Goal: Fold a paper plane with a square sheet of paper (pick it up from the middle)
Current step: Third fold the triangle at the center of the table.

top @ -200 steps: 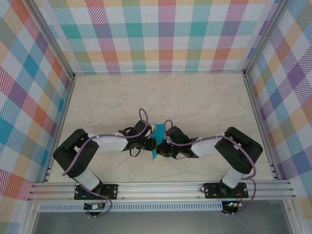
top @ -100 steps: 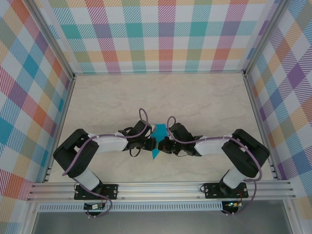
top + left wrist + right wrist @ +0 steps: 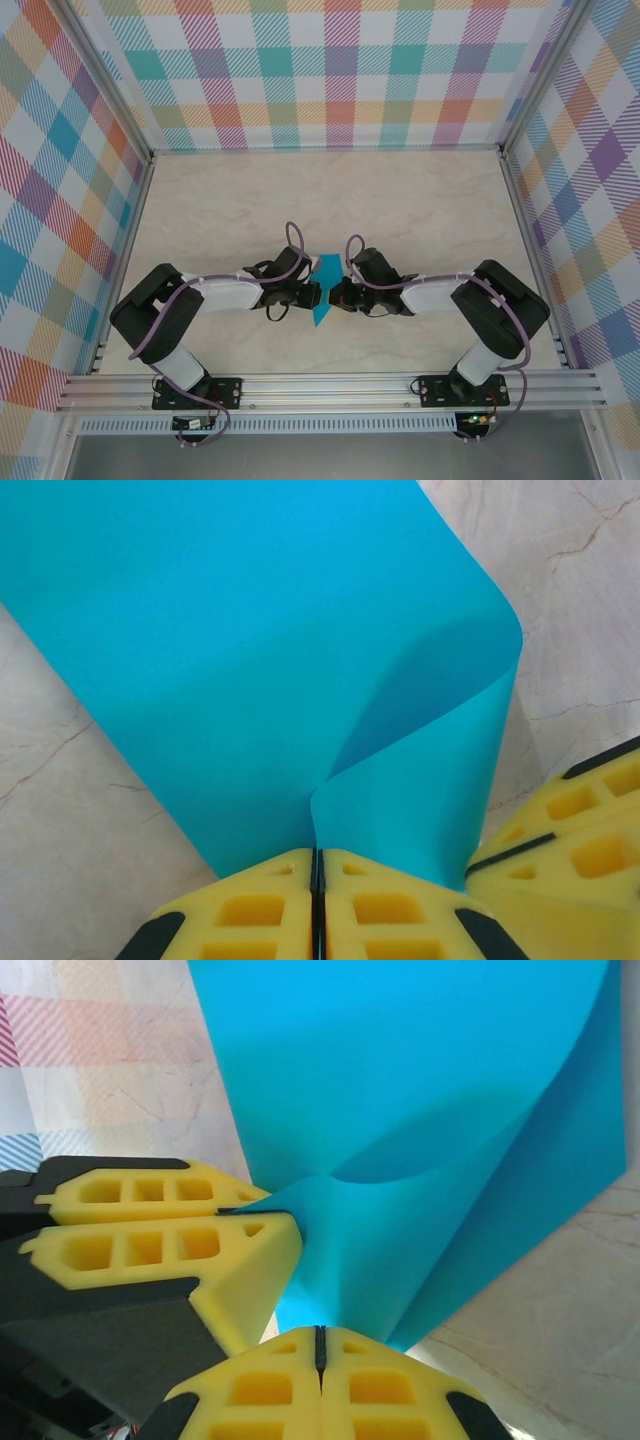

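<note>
Left hand point(image 3: 318, 858) and right hand point(image 3: 320, 1334) clench edges of the square sheet of paper point(image 3: 323, 290), apparently lifted

Two robot arms meet near the table's point(image 3: 420, 200) middle. A blue sheet of paper point(image 3: 326, 272) sits pinched between the left gripper point(image 3: 312, 297) and right gripper point(image 3: 334, 297).

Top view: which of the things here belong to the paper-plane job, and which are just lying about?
Part of the job:
- square sheet of paper, bent between the two grippers
- left gripper, shut on the paper
- right gripper, shut on the paper

Just there:
- marble-look table
- checked walls
- metal frame rail
</note>
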Robot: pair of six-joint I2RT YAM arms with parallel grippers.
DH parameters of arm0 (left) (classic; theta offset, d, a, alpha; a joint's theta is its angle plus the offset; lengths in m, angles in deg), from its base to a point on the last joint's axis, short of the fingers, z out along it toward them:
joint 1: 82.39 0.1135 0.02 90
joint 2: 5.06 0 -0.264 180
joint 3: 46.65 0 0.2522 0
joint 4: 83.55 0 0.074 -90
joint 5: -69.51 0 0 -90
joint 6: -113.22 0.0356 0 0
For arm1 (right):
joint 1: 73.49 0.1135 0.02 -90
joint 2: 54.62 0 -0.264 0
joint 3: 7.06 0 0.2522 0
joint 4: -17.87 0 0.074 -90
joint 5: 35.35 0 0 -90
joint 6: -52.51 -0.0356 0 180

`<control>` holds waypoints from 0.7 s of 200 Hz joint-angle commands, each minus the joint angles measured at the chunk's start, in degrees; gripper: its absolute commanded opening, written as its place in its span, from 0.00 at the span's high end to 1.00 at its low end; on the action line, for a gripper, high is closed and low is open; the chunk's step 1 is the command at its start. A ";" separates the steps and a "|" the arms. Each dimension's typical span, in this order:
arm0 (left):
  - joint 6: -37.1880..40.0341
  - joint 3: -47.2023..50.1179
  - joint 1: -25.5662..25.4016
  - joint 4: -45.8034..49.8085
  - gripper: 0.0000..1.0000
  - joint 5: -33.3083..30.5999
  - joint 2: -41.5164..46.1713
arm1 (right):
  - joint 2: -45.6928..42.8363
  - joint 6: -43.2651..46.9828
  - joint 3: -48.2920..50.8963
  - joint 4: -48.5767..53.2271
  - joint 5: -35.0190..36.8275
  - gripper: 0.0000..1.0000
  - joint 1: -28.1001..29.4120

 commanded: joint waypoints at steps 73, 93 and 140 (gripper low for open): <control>1.53 0.23 0.33 4.65 0.91 0.57 -2.39 | 4.42 1.44 -0.41 0.77 -0.05 1.00 -0.46; 1.43 0.39 0.34 4.66 0.91 0.55 -2.21 | 1.68 1.82 -1.25 3.23 0.93 1.00 -0.72; 1.66 0.41 0.30 4.65 0.91 0.67 -2.39 | -2.86 4.76 -4.17 7.95 0.49 1.00 -2.97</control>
